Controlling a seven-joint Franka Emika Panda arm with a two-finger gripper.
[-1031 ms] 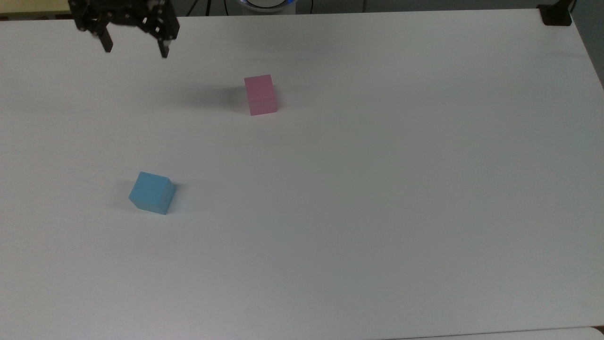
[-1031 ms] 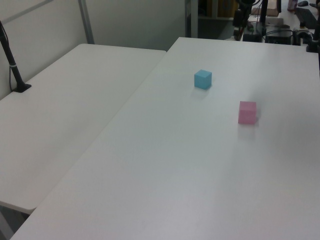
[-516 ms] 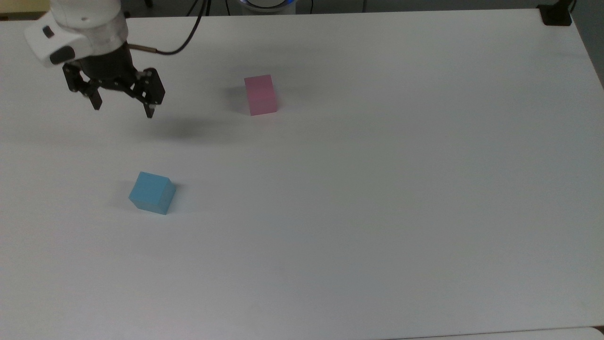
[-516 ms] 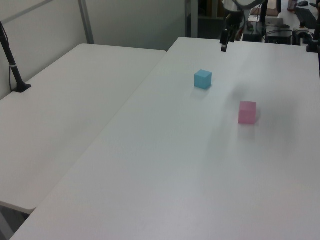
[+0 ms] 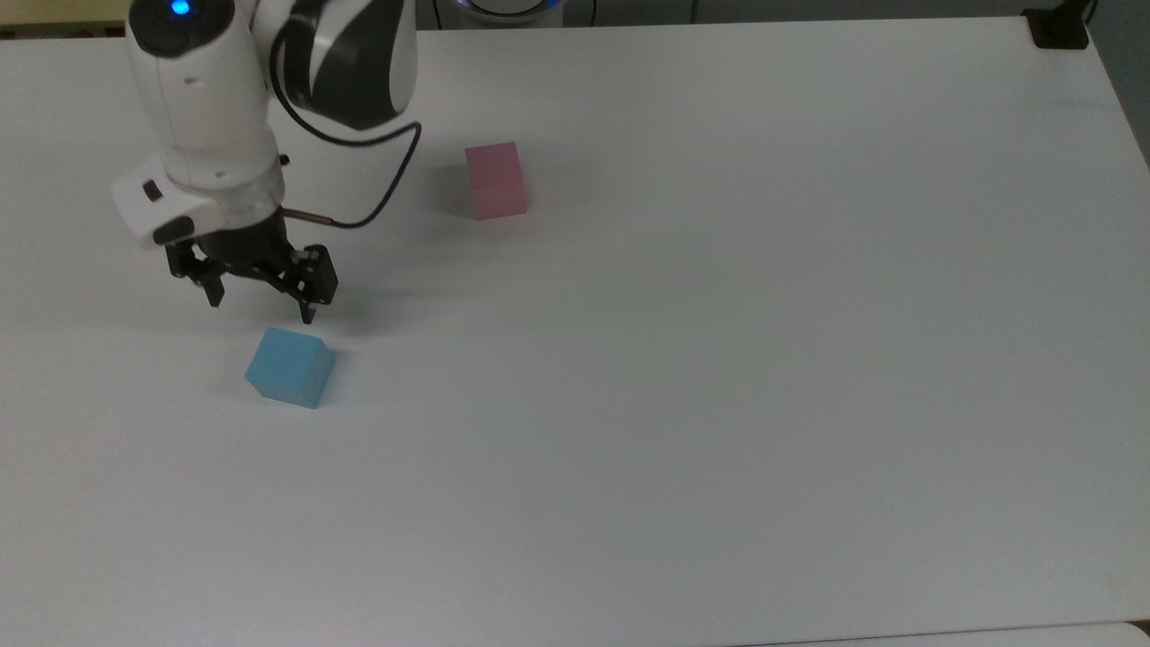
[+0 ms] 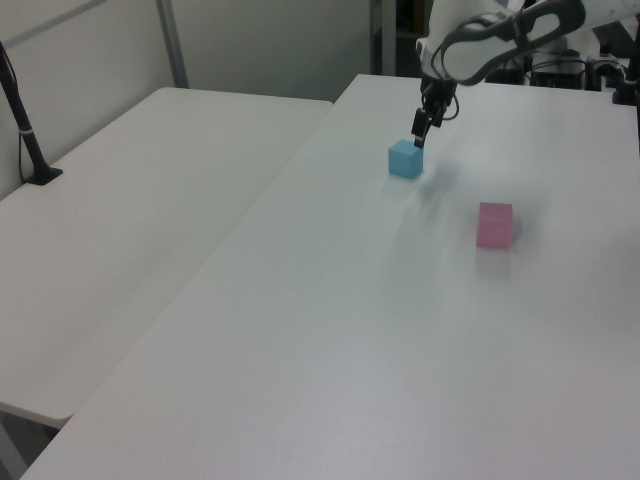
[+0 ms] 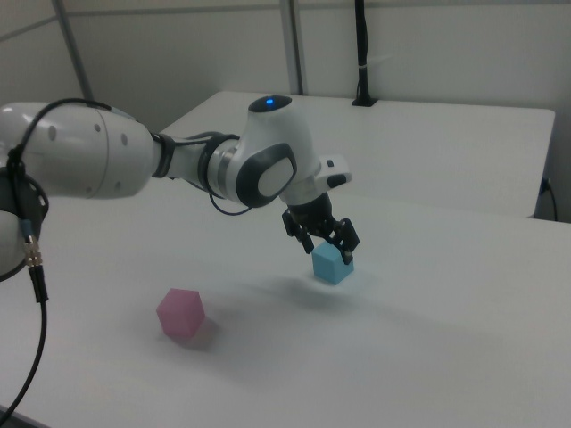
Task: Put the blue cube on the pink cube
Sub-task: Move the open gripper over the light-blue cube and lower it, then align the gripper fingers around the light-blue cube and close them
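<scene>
The blue cube rests on the white table at the top view's left, also seen as the blue cube and the blue cube. My gripper hangs open just above and behind it, fingers spread wider than the cube, with nothing between them; the same gripper sits right over the cube in the right view and the gripper in the left view. The pink cube stands apart on the table, to the top view's upper right of the blue one, also the pink cube and the pink cube.
A second white table adjoins on the left view's left, with a black post clamped at its edge. A black clamp sits at the top view's upper right corner. The arm's cable loops beside the wrist.
My gripper has travelled from the table's far edge down toward the blue cube and lower, staying open. Neither cube has moved.
</scene>
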